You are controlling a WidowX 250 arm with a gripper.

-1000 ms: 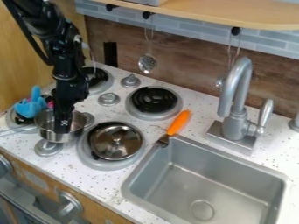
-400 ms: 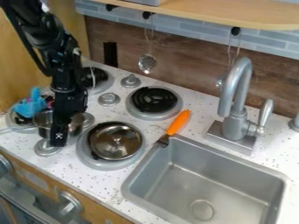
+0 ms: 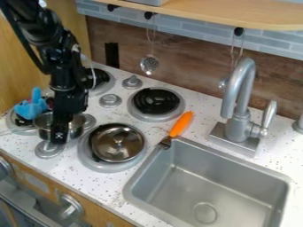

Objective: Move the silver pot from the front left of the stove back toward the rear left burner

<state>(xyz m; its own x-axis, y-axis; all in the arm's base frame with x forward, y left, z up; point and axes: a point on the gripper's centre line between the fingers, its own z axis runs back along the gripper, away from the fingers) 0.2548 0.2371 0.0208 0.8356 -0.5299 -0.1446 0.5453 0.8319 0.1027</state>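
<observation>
I am hanging my black two-finger gripper (image 3: pixel 58 139) right at the small silver metal pot (image 3: pixel 77 127), which is standing upright near the blue toy (image 3: pixel 31 107); whether I am open, closed or gripping it, I cannot tell. As I am judging, getting to the pot is done, but handling it is remaining, while the round silver lid (image 3: pixel 118 144) is lying apart.
</observation>
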